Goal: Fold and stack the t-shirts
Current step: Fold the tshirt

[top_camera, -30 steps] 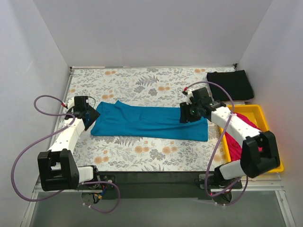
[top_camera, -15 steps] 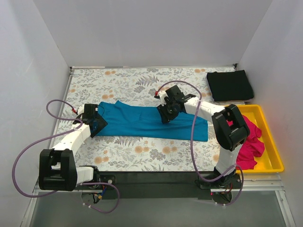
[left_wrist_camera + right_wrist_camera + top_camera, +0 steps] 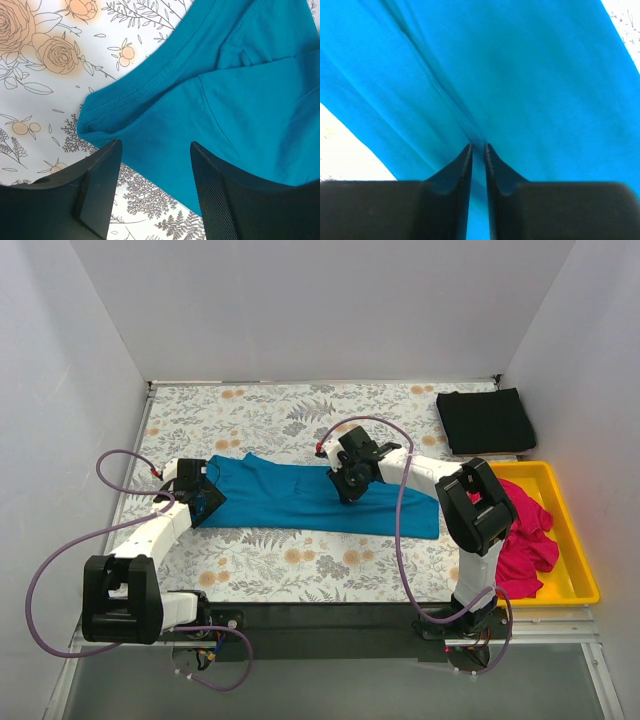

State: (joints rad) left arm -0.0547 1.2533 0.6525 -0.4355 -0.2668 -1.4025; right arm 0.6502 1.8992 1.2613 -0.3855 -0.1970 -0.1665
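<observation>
the teal shirt (image 3: pixel 290 502) lies in a long strip across the middle of the desk (image 3: pixel 260 410) — ready to be folded in half. the right hand (image 3: pixel 478 147) is almost closed, pinching a ridge of cloth at the shirt's middle. the left hand (image 3: pixel 155 150) hangs open over the shirt's left end — likely to grab it.

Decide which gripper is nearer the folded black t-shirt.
Right. The right gripper pinches the teal t-shirt near its middle; the left gripper stands open at its far end, farther from the black t-shirt.
</observation>
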